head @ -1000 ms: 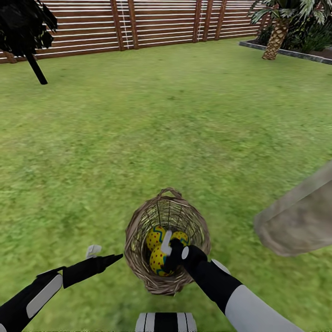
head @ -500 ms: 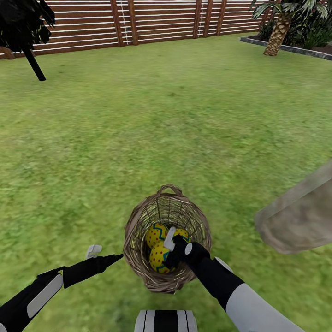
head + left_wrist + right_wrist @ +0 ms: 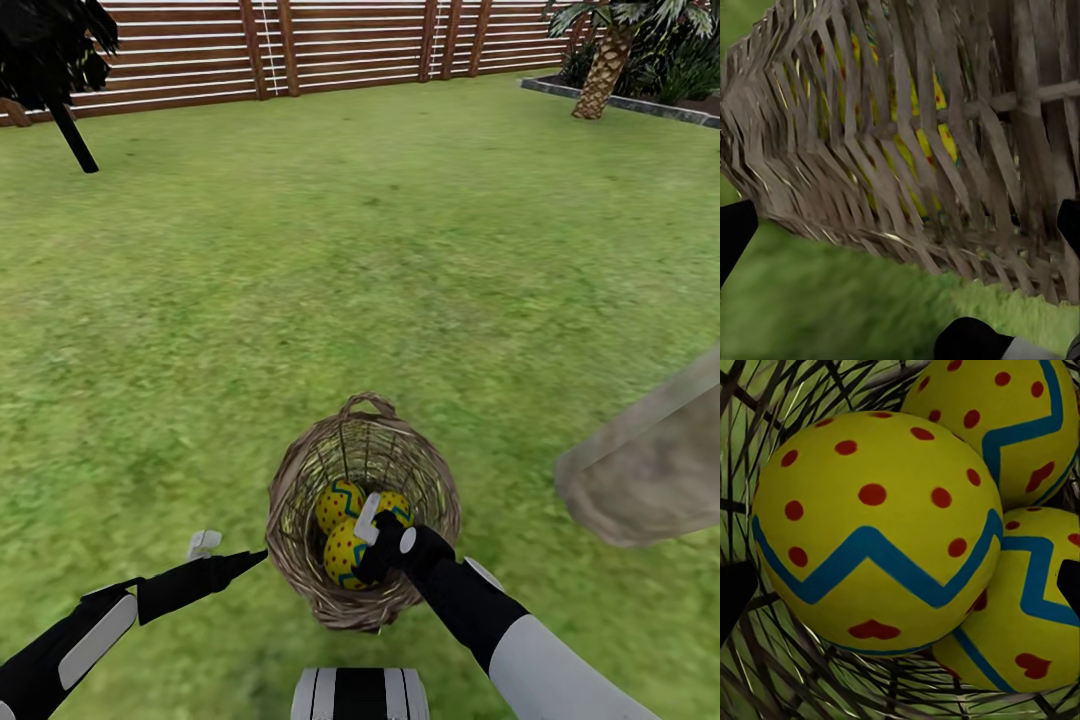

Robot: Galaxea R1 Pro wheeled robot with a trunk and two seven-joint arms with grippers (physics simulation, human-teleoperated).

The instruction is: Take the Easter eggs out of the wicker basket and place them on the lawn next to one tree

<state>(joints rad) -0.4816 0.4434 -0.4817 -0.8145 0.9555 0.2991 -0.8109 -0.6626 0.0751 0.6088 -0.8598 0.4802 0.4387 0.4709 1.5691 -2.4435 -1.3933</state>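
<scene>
- Grass (image 3: 400,250) runs flat and green from the robot out to a slatted brown fence (image 3: 330,45) at twelve o'clock in the head view, with a palm (image 3: 605,70) at one o'clock and a dark tree (image 3: 55,60) at eleven.
- Low in that view, at six o'clock, sits the basket (image 3: 300,480), tipped a little, with all three eggs (image 3: 342,503) in it.
- Reaching in from five o'clock, the right gripper (image 3: 372,545) hangs just over the nearest egg; its fingers look spread, holding nothing.
- Beside the basket at eight o'clock, the left gripper (image 3: 225,555) points at the woven wall; I cannot tell whether it is parted or closed.
- From the left wrist, the basket's weave (image 3: 907,150) looms close, yellow egg showing through the gaps, grass beneath.
- From the right wrist, the three eggs (image 3: 874,525) crowd together, touching, one squarely between the dark fingertips (image 3: 735,596) at either edge, so the pincer is wide apart around it, not yet closed.
- My reading: nothing is done so far. No egg has left the basket, and a tree has yet to be picked and reached.
</scene>
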